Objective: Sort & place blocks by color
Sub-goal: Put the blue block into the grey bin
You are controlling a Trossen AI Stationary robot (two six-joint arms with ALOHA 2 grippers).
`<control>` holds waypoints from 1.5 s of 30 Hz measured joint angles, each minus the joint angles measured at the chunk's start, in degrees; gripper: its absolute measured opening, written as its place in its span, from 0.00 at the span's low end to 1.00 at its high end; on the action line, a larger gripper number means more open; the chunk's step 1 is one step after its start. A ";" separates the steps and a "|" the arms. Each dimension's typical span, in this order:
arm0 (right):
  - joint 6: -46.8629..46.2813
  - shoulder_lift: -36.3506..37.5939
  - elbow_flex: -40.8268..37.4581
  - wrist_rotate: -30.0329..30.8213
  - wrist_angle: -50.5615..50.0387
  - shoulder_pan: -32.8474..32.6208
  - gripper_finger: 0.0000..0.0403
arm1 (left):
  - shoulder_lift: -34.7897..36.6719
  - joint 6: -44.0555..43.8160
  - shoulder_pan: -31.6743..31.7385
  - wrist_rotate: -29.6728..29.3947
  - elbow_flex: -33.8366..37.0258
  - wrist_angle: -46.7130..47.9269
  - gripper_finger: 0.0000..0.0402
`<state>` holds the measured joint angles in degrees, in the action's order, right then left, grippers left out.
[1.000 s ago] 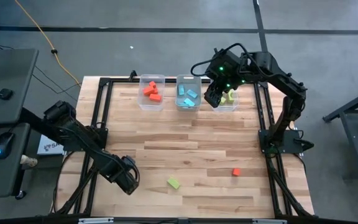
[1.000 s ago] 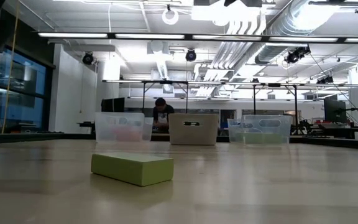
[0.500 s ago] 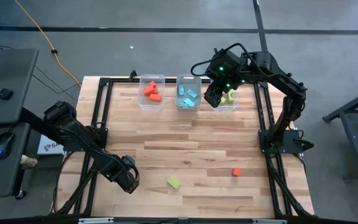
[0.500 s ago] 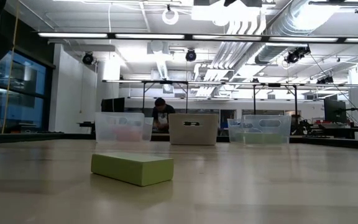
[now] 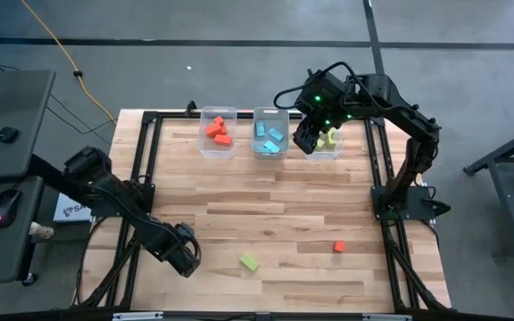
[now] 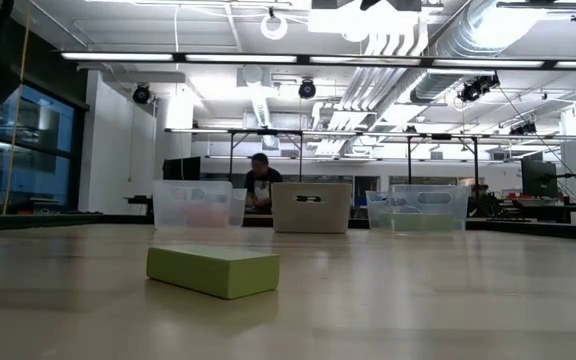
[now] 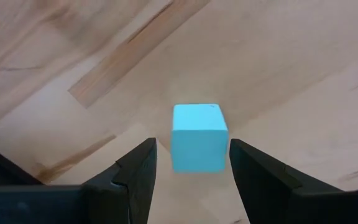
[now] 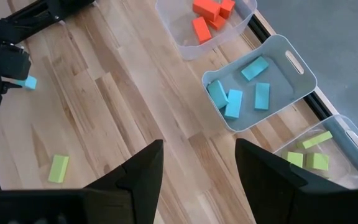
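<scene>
The left end effector [image 7: 191, 163] hangs low over the bench [image 5: 275, 214] near its front left corner, its fingers spread with a gap on either side of a light blue cube [image 7: 197, 136] that sits squarely between them. The cube rests on the wood directly under and ahead of the fingertips; whether the pads touch it cannot be told, though a narrow gap shows on each side, so it reads as not yet clamped. Being a cube, it has no long axis to line up with, and the next move probably needs only a straight closing.

The right end effector [image 5: 308, 140] hovers at the back edge of the bench, above the rightmost bin, its fingers apart and empty.

Three bins stand in a row along the back edge. The red-orange bin [image 8: 244, 14] holds red-orange blocks, the blue bin [image 8: 297, 62] holds four light blue blocks, and the green bin [image 8: 353, 134] holds yellow-green ones.

Still loose on the bench near the front edge are a yellow-green bar [image 5: 249, 262] and a red-orange cube [image 5: 338, 247]; the bar lies nearer the left arm, the cube nearer the right.
</scene>
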<state>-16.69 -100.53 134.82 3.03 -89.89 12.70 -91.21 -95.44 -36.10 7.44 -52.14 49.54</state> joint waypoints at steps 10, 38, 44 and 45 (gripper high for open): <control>0.00 0.00 0.00 -0.01 0.00 -0.01 0.47 | -3.00 1.11 0.00 0.68 -0.02 -2.59 0.45; 0.02 0.00 0.00 0.00 0.15 0.01 0.47 | 0.68 10.66 3.25 0.15 -0.59 -3.22 0.15; 0.04 0.00 -0.02 0.17 0.15 0.00 0.47 | 4.08 18.31 8.12 -2.95 -0.57 -3.76 0.15; 0.07 0.00 -0.02 0.53 0.14 0.00 0.47 | 4.73 19.69 9.24 -3.51 -0.57 -4.28 0.15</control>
<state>-16.61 -100.53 134.80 3.56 -89.75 12.70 -86.49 -75.74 -26.86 3.93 -52.71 45.26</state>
